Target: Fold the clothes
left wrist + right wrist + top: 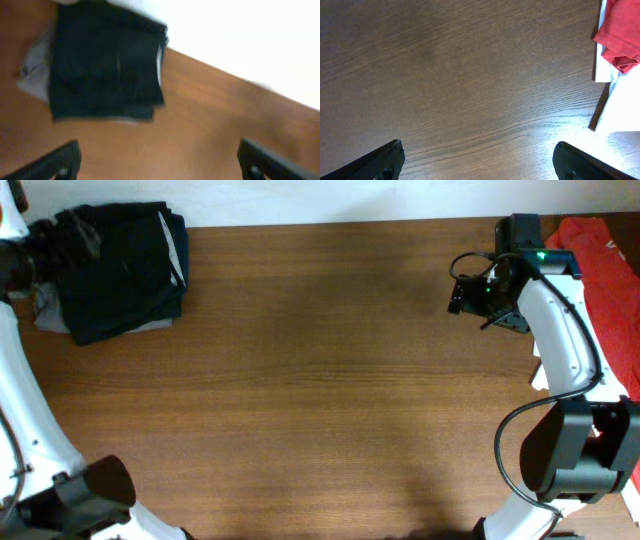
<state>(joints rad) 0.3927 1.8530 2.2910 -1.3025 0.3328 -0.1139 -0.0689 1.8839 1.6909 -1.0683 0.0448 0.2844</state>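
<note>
A folded dark navy garment (120, 270) lies at the far left of the table, on top of a pale grey piece (50, 315). It also shows in the left wrist view (105, 65). A red garment (610, 280) lies at the far right edge; its corner shows in the right wrist view (620, 35). My left gripper (160, 162) is open and empty above bare wood, beside the dark garment. My right gripper (480, 162) is open and empty over bare table, left of the red garment; in the overhead view it is at the back right (470, 295).
The wooden table (330, 380) spans the view, with a white wall behind its far edge. White material (620, 100) lies under and beside the red garment at the right edge. The arm bases stand at the front left and front right.
</note>
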